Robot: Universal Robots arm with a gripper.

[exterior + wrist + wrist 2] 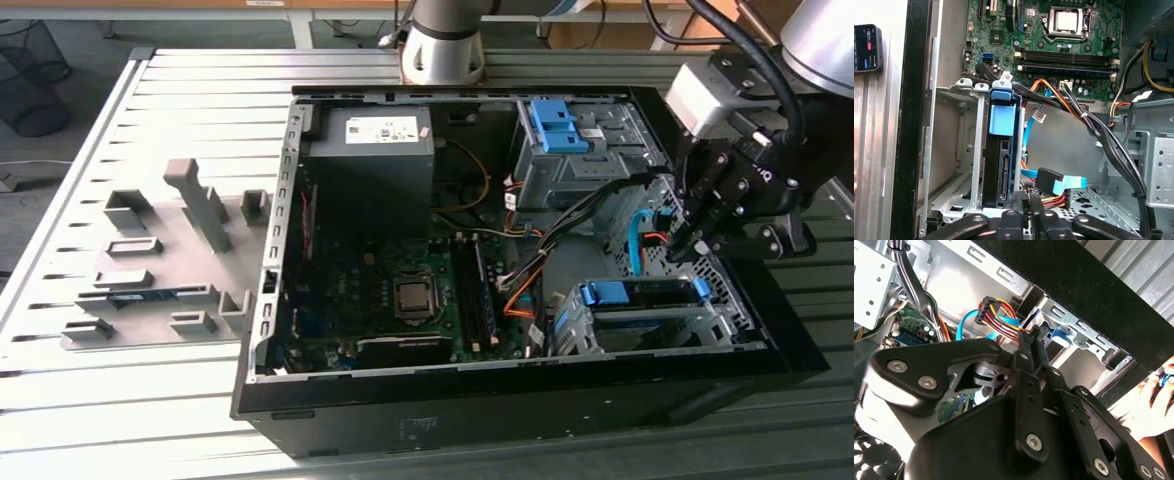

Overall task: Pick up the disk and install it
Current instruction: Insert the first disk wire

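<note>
The disk [638, 296] sits inside the small metal cage [577, 330] at the near corner of the open computer case, on the exterior view's right, framed by its blue carrier. In the first wrist view the disk [1003, 172] stands edge-on in the cage, connector side showing, under its blue tab [1003, 119]. My gripper [691, 240] hangs just beyond the cage, above the case floor. Its fingers [1037, 212] are close together, not quite shut. They sit right beside a blue flat cable's black plug [1049, 178] and a bundle of coloured wires [1001, 315]. I cannot tell if anything is pinched.
A second drive cage with a blue clip [554, 125] stands at the back of the case beside the grey power-supply box [371, 150]. The motherboard [400, 290] fills the middle. A grey fixture tray [160, 260] lies on the exterior view's left. A phone [866, 47] and a person's hand [1151, 407] are outside the case.
</note>
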